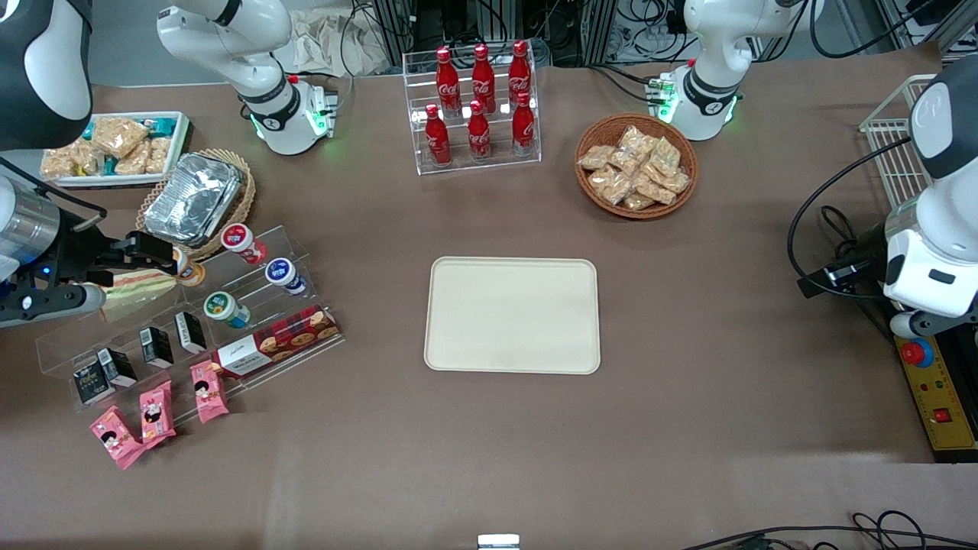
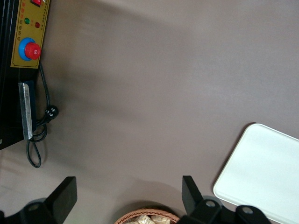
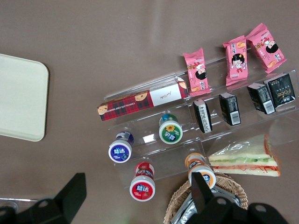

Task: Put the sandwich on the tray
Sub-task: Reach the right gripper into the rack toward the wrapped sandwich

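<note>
Fingers [image 3: 74, 191] of my gripper [image 3: 135, 196] are spread wide, grasping nothing, hovering above the clear shelf [image 3: 196, 135]. Sandwich [image 3: 245, 157] lies on that shelf's top step. Tray [image 1: 512, 315] sits well apart at mid-table.

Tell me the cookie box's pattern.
Red tartan plaid on the cookie box, clearest in the right wrist view; gripper hovers off to one side.

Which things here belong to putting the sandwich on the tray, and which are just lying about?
For the job: sandwich on the clear stepped rack; empty tray mid-table; gripper, open above the rack.
Lying about: cola bottles, snack basket, foil container, biscuit box.
</note>
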You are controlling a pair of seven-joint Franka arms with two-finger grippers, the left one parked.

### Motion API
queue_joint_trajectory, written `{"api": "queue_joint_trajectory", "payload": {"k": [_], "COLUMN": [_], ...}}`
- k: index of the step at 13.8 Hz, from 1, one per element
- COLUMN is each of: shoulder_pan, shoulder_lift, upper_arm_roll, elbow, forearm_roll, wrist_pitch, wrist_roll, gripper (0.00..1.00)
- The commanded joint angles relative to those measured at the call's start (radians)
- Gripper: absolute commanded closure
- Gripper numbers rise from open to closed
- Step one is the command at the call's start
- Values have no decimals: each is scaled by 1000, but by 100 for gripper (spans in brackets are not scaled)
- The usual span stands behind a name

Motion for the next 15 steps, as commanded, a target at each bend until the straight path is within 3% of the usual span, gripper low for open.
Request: {"api": "queue_joint_trajectory", "payload": {"k": [1,9,15], "shoulder_pan": [6,28,24], "shoulder_lift": [-8,-12,-28], "upper_arm_roll": [-2,-6,-49], "elbow": [4,4,6], "forearm_roll": [-8,-18,-46], "wrist_pitch": [-6,-18,-47], "wrist_roll": [20,39,268], "gripper": [0,0,0]}}
